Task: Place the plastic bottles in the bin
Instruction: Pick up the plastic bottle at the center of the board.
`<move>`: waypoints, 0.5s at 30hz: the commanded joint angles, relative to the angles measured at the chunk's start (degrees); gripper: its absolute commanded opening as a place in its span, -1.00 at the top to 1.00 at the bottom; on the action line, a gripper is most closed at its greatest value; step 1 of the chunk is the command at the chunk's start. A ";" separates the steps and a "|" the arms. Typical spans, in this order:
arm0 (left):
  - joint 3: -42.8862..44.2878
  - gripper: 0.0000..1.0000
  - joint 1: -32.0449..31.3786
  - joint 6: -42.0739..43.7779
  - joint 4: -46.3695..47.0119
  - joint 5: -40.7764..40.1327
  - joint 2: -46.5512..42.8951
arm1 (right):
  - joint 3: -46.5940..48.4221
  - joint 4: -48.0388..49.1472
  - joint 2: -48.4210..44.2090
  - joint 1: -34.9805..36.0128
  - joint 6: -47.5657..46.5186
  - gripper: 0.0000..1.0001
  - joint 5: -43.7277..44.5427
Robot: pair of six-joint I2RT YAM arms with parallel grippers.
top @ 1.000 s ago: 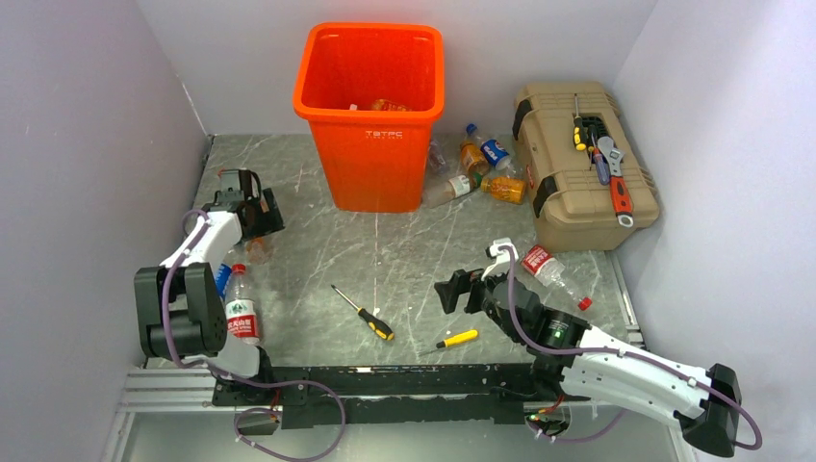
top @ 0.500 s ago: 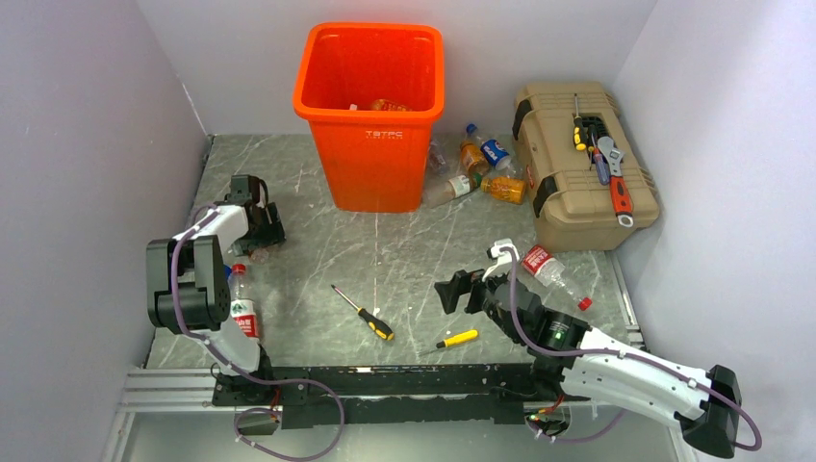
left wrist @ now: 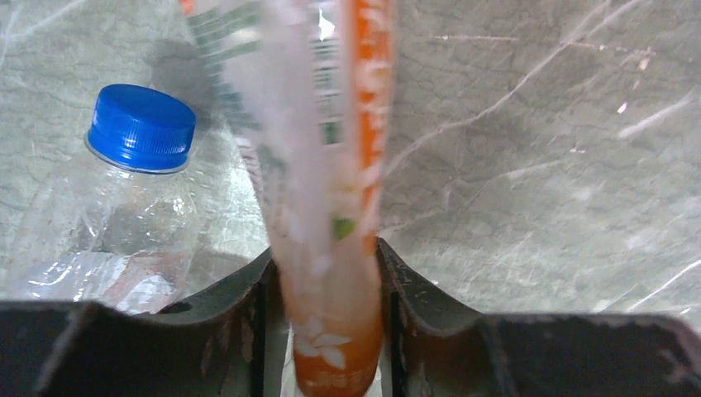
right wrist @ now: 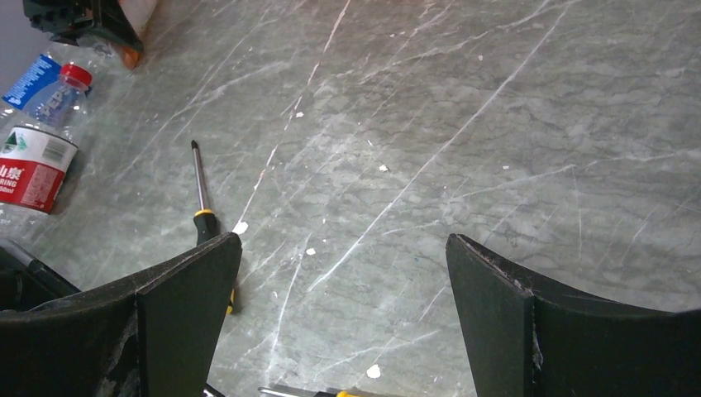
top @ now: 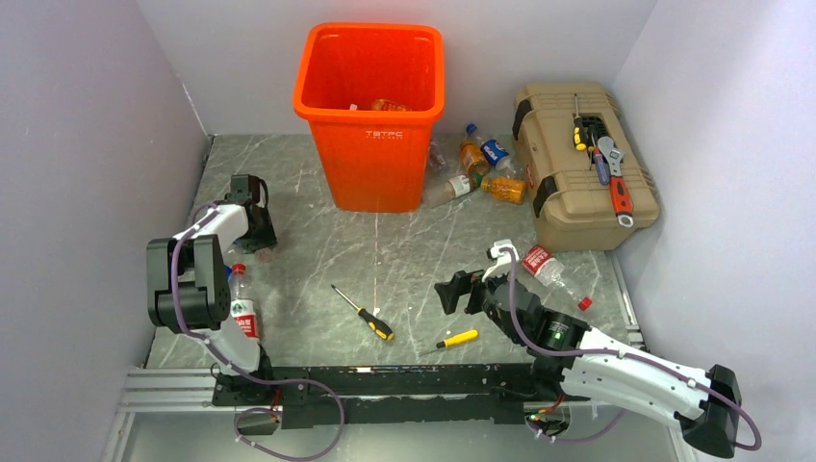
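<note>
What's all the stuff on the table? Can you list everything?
bin: one, orange, back middle.
bottle in bin: one showing, orange.
bottles beside bin: at least four, clear and orange, between bin and toolbox.
bottles by left arm: two, clear, red and blue labels.
bottle by right arm: one, clear, red label.
crushed bottle: one, orange label, in left jaws.
toolbox: one, tan, back right.
tools: several, mixed colours, on toolbox.
screwdrivers: two, yellow handles, near middle.
left jaws: black, shut on crushed bottle.
right jaws: black, open, holding nothing.
</note>
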 commanded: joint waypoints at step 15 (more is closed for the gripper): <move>0.91 0.77 -14.88 -2.04 -3.55 -6.22 -40.28 | 7.23 -3.62 3.66 0.15 0.92 -0.99 2.58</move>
